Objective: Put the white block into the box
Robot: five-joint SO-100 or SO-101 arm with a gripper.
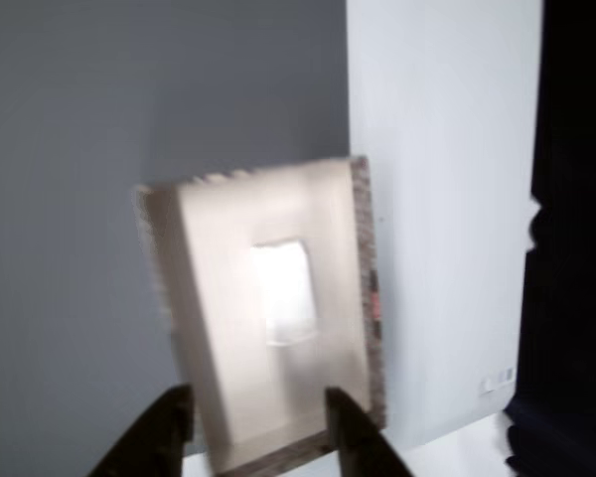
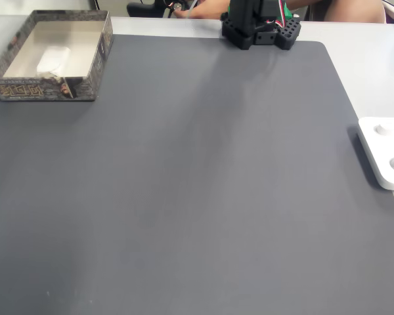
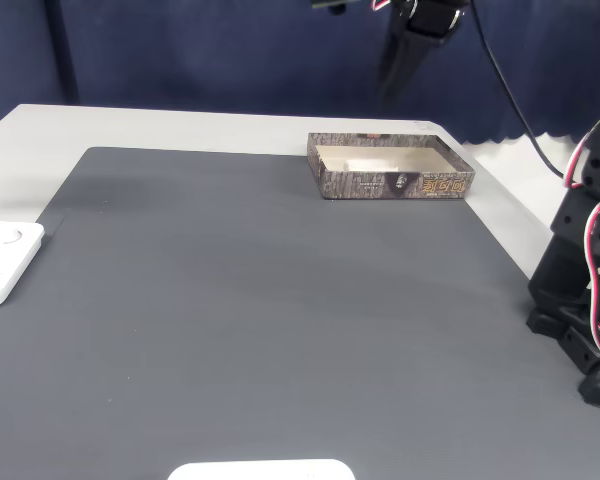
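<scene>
The white block (image 1: 283, 291) lies flat inside the box (image 1: 204, 298), near the middle of its pale floor. From a fixed view, the white block (image 2: 53, 60) rests in the box (image 2: 92, 73) at the mat's far left corner. My gripper (image 1: 258, 437) hovers well above the box, open, its two dark fingers spread at the bottom edge of the other view with nothing between them. Another fixed view shows the gripper (image 3: 395, 75) hanging high over the box (image 3: 392, 185).
A dark grey mat (image 2: 197, 197) covers the table. A flat white device (image 2: 385, 154) with round dimples sits at the mat's right edge, seen also as the white device (image 3: 2, 262) on the left. The arm's base (image 2: 259, 29) stands at the far edge.
</scene>
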